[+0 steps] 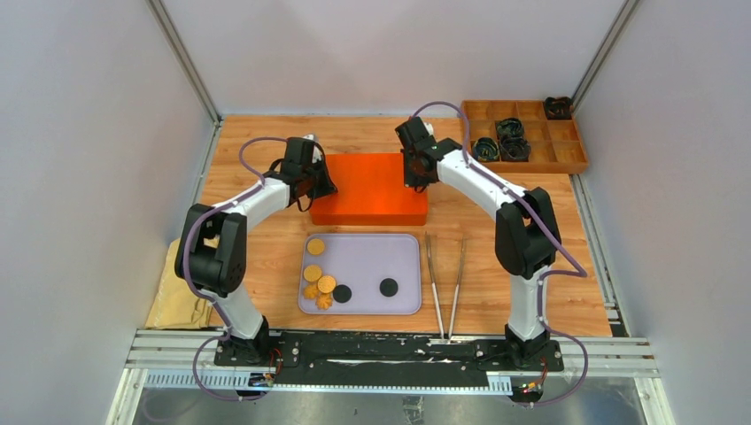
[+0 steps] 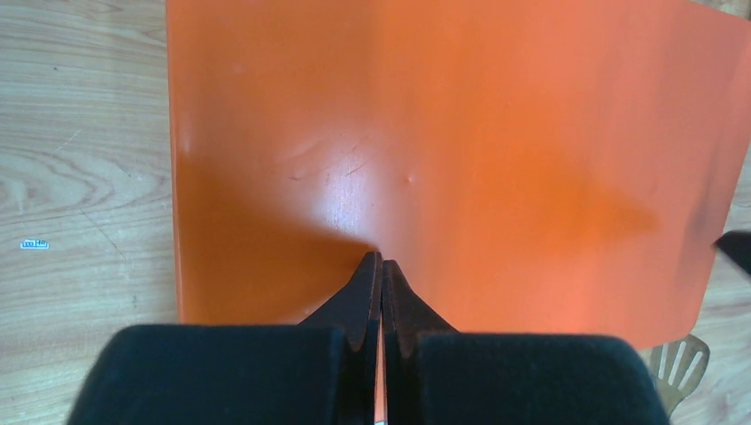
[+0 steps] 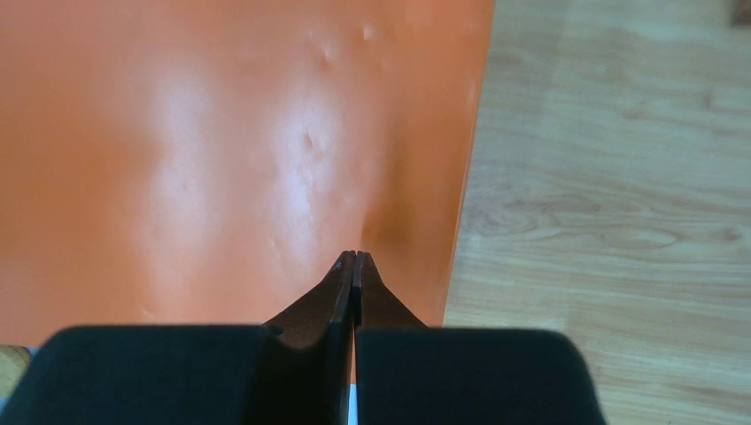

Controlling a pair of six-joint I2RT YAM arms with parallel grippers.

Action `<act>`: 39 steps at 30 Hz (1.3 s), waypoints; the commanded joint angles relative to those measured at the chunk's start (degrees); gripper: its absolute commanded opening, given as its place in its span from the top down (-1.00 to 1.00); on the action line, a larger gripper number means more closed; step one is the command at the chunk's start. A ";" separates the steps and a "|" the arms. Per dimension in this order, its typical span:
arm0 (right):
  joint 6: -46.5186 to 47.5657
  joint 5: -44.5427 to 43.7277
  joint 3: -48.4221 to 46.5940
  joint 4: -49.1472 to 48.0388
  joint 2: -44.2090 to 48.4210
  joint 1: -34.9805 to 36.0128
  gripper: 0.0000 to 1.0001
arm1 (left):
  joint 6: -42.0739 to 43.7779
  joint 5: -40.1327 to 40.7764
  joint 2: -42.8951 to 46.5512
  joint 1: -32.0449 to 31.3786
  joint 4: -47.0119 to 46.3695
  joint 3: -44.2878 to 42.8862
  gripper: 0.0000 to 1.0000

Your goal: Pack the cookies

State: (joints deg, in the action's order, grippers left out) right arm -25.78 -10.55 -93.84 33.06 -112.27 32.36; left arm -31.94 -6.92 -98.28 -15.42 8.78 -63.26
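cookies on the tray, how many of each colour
golden cookies: 5
black cookies: 2
total: 7

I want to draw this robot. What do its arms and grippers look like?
The left arm and right arm are white tubes with chunky black joints, each trailing a purple cable. The left gripper and right gripper are black blocks narrowing to thin, dark, pointed tips.
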 commanded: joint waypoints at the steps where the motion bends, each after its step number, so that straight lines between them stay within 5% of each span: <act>1: 3.15 -3.84 -10.14 3.48 -2.87 -2.39 1.00 | 0.41 2.34 -1.76 -0.05 3.19 0.09 1.00; 6: 3.74 -3.14 -19.16 6.98 -8.60 -4.98 1.00 | 0.84 2.75 -1.80 -0.05 3.42 0.25 1.00; 20: 1.75 1.98 -17.87 7.27 -18.77 -8.54 1.00 | 2.25 3.90 0.37 -0.14 4.63 -0.07 1.00; 39: 13.56 -5.48 0.74 -7.68 15.53 -8.41 0.98 | 5.87 3.31 13.58 -0.31 4.86 -2.58 0.97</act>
State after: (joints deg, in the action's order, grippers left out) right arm -16.19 -11.97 -97.65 28.75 -103.04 24.58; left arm -27.97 -4.27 -91.11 -15.51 13.13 -63.53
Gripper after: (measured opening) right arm 0.007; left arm 0.011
